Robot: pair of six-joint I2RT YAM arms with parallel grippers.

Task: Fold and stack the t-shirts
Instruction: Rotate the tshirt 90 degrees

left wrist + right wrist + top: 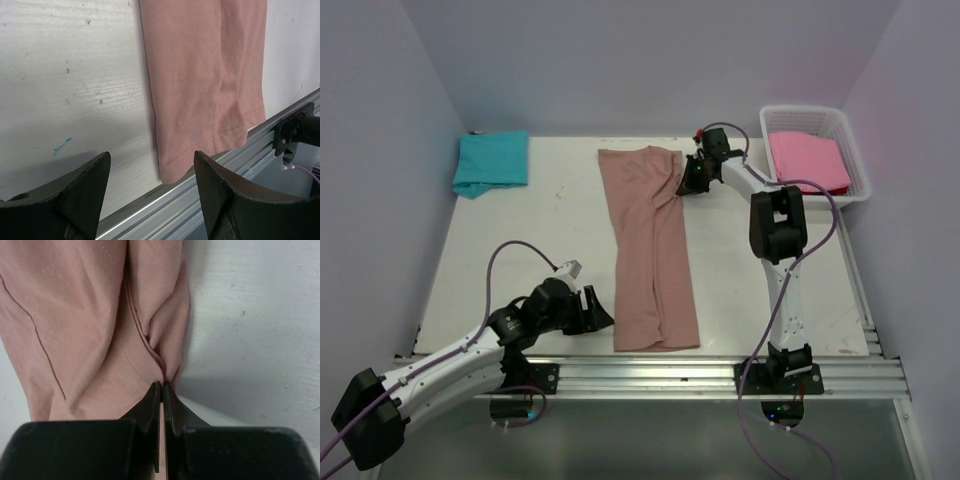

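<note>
Straightening the salmon-brown t-shirt [650, 250] before its next fold looks like the step: it lies as a long strip down the middle of the table [520, 250], right gripper [161, 385] pinched tight on its bunched far right corner, left gripper [150, 156] spread wide and empty near the near left hem corner. I'd have the left bite every layer at that corner, then tension gently lengthwise so the creases flatten without dragging the strip sideways.

Salmon-brown tee [650, 250]: you see it folded into a long strip down mid-table [540, 230], far right corner bunched.
Teal tee [492, 162]: folded, far left corner.
Pink tee [808, 160]: in white basket [802, 109], seemingly folded.
</note>
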